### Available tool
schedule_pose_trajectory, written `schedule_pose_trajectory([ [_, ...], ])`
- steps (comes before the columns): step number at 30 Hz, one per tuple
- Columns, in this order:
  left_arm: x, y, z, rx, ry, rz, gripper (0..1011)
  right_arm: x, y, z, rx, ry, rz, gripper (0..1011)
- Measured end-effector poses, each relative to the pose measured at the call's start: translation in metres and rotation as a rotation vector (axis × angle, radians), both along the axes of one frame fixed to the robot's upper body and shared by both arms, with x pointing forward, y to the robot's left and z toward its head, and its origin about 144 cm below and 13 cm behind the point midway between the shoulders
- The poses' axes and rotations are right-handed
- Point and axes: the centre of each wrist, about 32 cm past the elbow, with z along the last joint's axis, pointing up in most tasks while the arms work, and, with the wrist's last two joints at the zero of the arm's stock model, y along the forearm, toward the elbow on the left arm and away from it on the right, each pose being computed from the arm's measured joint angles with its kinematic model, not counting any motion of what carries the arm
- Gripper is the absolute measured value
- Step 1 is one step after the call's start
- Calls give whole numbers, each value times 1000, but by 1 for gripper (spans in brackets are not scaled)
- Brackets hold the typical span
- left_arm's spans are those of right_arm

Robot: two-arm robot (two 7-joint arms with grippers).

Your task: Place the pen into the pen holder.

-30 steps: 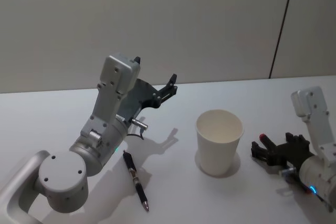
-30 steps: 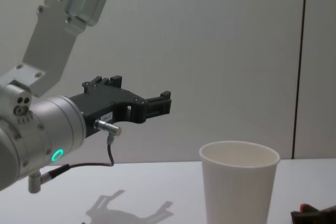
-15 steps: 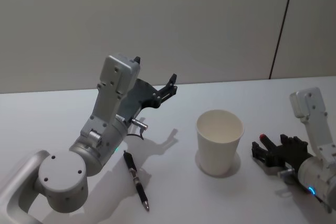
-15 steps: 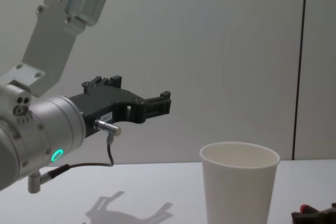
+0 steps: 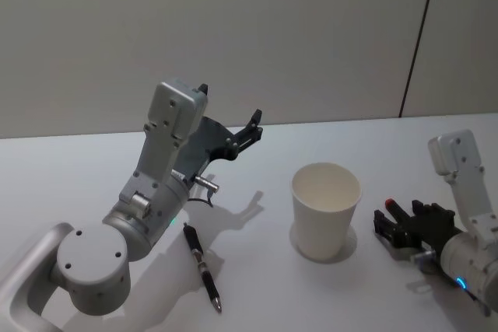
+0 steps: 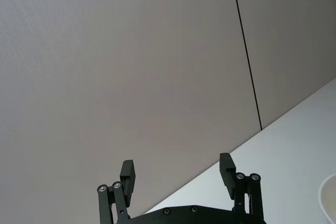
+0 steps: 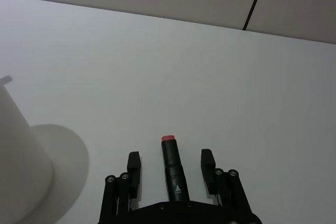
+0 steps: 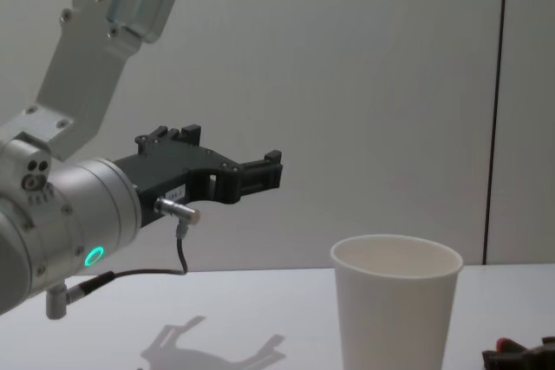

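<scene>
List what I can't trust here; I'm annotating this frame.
- Pen holder base: chest view, cut by the bottom edge.
- Pen holder floor: head view, hidden behind its near wall.
- Pen markings: head view, too small.
- Rear end of the red-tipped stick: right wrist view, hidden by the right gripper body.

Bright, even light from above; shadows pale and soft-edged.
In the head view the left arm [image 5: 159,192] throws a faint grey shadow on the white table [image 5: 257,293] toward 3 o'clock, and the pen holder [image 5: 325,209] throws a weaker one toward 4 o'clock.
</scene>
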Motion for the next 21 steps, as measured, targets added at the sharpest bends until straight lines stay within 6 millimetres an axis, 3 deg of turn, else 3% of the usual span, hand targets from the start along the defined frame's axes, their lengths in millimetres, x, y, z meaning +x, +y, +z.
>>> schedule_pose_trajectory([
  [21,0,0,0,0,0,0,1001,0,0,0,0,0,0,591],
])
